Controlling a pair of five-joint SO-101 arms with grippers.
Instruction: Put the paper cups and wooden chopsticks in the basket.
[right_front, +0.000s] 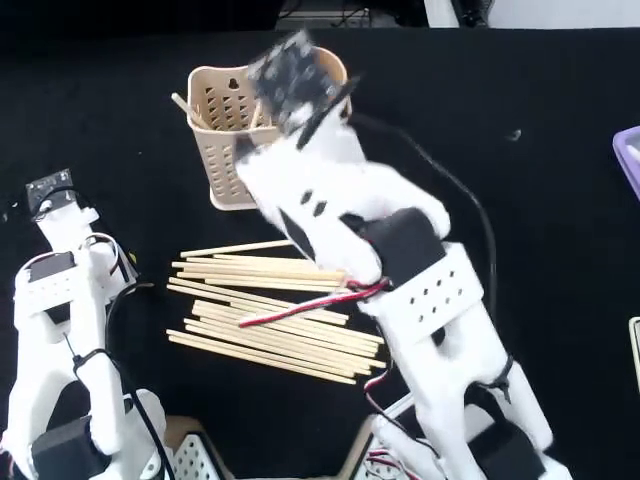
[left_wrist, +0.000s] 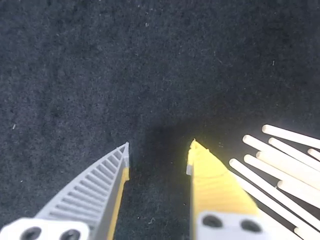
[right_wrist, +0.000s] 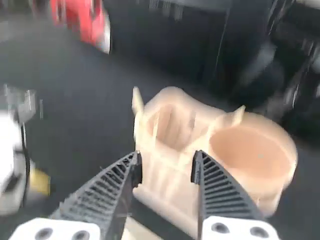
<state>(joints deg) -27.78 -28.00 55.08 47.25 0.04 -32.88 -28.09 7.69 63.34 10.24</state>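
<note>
High view, pale wooden chopsticks (right_front: 262, 322) fanned loosely, beige perforated basket (right_front: 222, 170) upright.

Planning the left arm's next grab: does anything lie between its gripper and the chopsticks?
Nothing visible does: only bare black cloth lies between the open left gripper and the near ends of the chopsticks.

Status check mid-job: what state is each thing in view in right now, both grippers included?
Left gripper: open, empty.
Right gripper: open, empty, over the basket.
Basket: upright, two chopsticks poking out.
Chopstick pile: lying loose on the table, outside the basket.
</note>
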